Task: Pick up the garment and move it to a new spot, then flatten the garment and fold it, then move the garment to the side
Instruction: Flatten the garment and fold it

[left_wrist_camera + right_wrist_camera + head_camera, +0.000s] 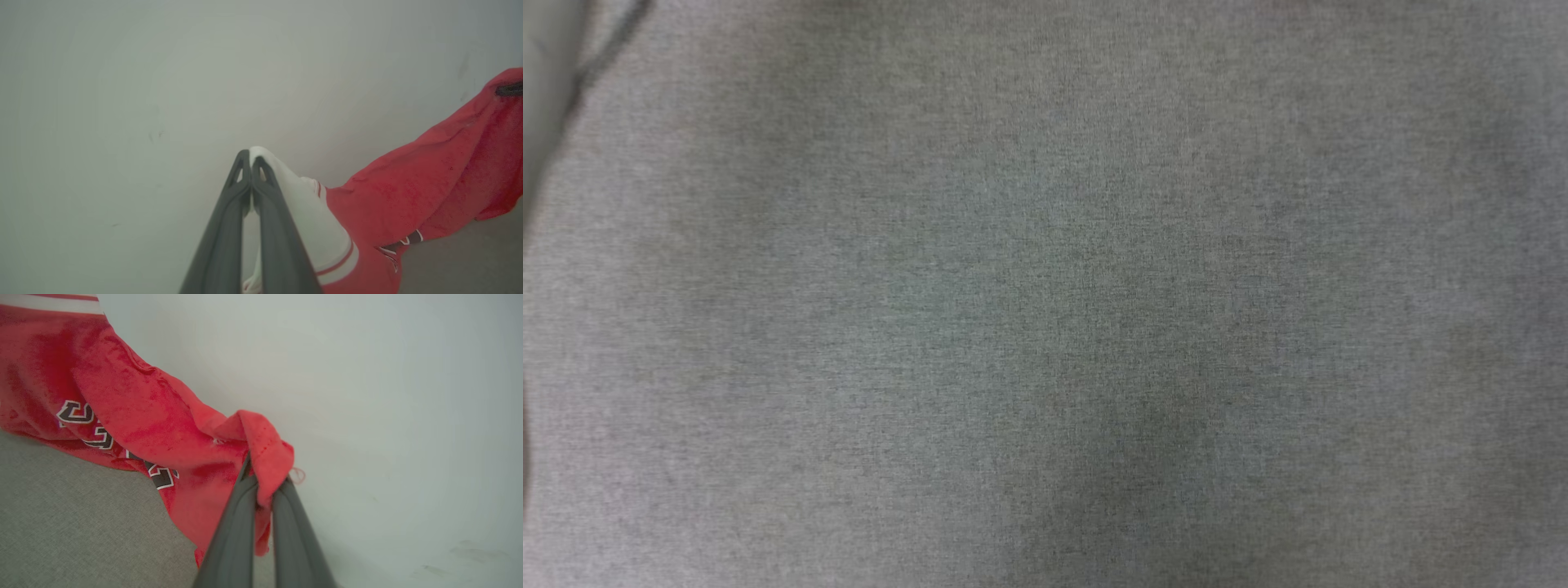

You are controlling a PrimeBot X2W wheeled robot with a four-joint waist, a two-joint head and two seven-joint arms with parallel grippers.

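step: move garment [429, 183] | left gripper [250, 163] clamps white sleeve [310, 212], lower centre | right gripper [264, 484] clamps red hem [265, 453] | next: likely spread flat on grey cloth [1045, 294]

Your left gripper [250, 158] has its two dark fingers pressed together at the tips, pinching the shirt [408, 192] at its white sleeve. Your right gripper [264, 488] is clamped on the shirt's red edge, fingers nearly parallel.
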